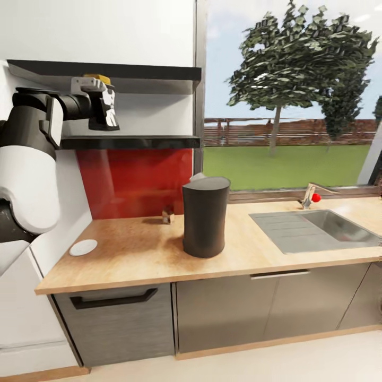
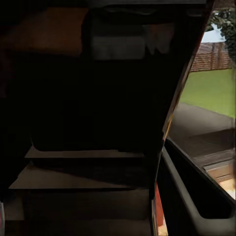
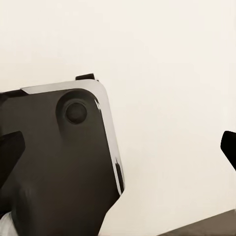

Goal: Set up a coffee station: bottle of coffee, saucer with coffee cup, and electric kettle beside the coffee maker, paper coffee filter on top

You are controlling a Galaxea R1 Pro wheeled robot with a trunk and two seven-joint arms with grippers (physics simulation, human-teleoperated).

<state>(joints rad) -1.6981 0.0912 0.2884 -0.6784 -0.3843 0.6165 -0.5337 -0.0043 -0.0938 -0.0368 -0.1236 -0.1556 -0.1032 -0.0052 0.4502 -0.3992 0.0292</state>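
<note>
Kitchen wall, big window with trees and lawn outside, and a long tan desk (image 1: pixel 132 260) running across grey cabinet fronts. Sink (image 1: pixel 318 228) sunk in at the right end, small tap (image 1: pixel 307 197) behind it. Coffee maker (image 1: pixel 205 216) stands tall mid-desk, dark grey, upright, well clear of the sink. Up on the wall, two dark boards: the shelf (image 1: pixel 132 141) lower, a thicker board (image 1: pixel 106 71) above. Left arm is raised between them, left tool (image 1: pixel 104 125) pointing down at the shelf, and something amber-yellow (image 1: pixel 99 78) peeks just above the wrist; whether the tool is clenched or released, I cannot tell. Saucer (image 1: pixel 83 247) lies flat and white near the desk's left edge, well apart from the coffee maker. A tiny brown object (image 1: pixel 168 215) sits at the red backsplash. On the right wrist camera, dark fingertips (image 3: pixel 228 147) sit wide apart: right tool released.
</note>
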